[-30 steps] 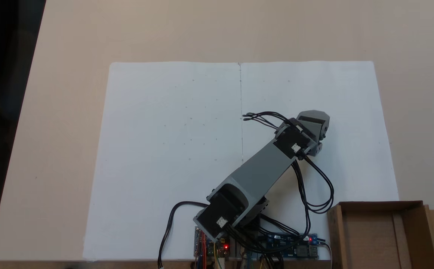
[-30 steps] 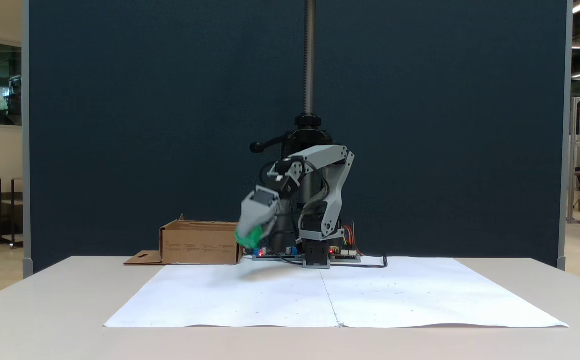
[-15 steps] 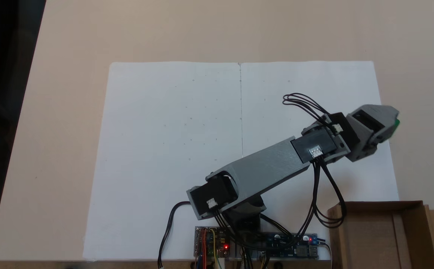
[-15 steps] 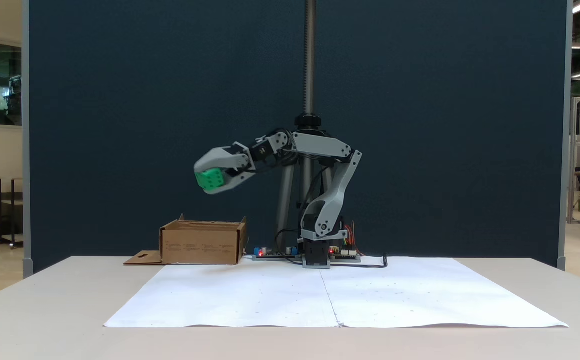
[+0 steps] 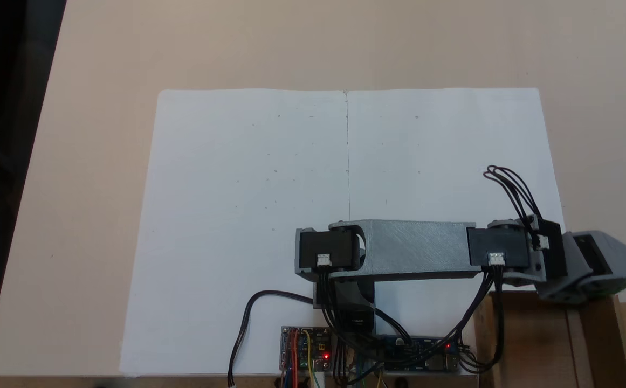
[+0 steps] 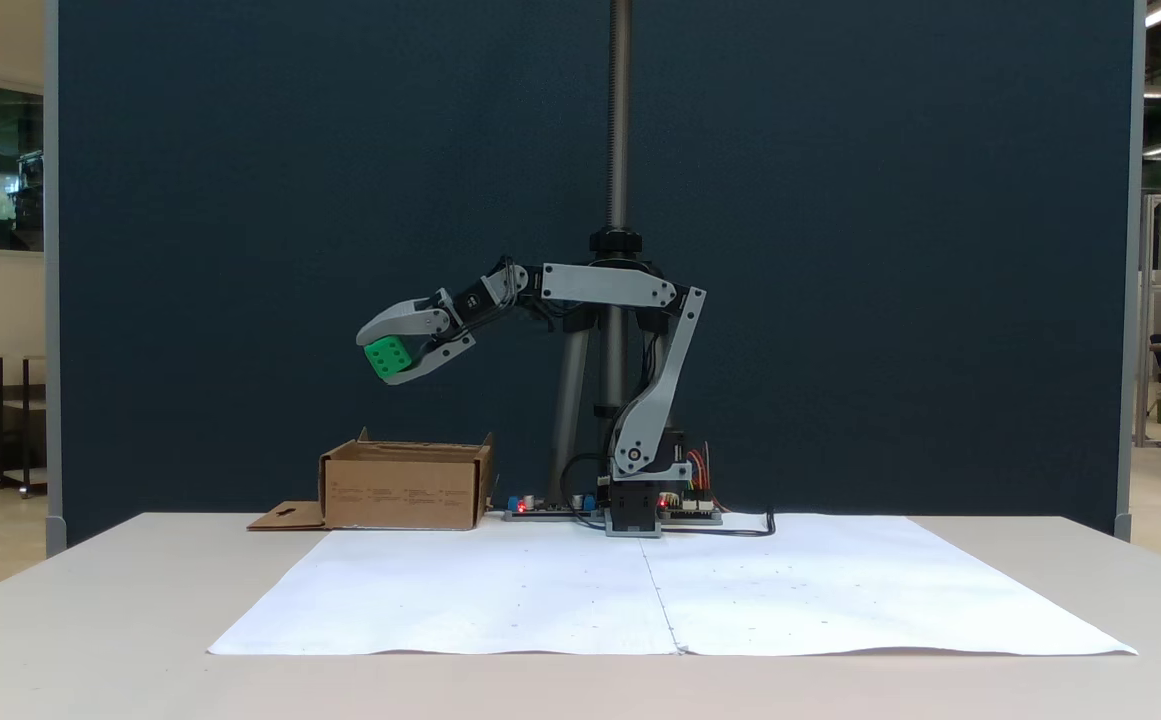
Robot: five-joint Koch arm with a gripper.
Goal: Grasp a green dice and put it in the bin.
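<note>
table [image 6: 120, 600], green dice [image 6: 387, 357] above bin [image 6: 400, 487]

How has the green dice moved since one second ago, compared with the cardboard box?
Yes. The green dice, held in the hand, rose from near the table and swung sideways; it now hangs high above the box.

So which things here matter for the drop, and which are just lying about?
Job:
- green dice, held in the hand
- bin, below it on the table

Lying about:
- white paper sheets
- circuit boards by the arm's base
- table
</note>
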